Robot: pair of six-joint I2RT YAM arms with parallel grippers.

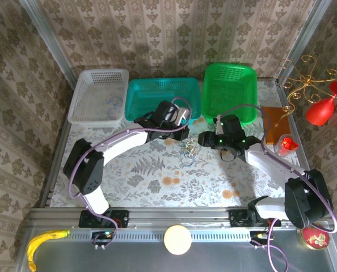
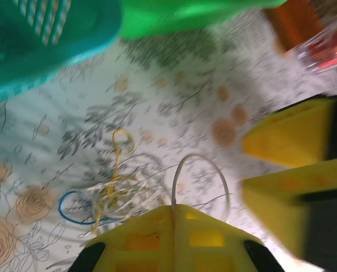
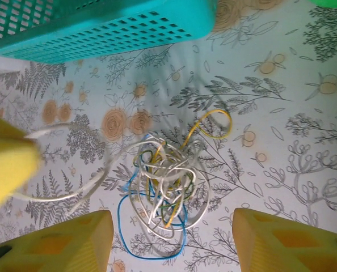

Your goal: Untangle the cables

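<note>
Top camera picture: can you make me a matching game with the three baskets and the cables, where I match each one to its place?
Things
1. white basket
2. blue-green basket
3. green basket
4. cables

Places
A. right end of the basket row
B. in a tangle on the table, in front of the baskets
C. left end of the basket row
D. middle of the basket row

Right pairs: 1-C, 2-D, 3-A, 4-B.
</note>
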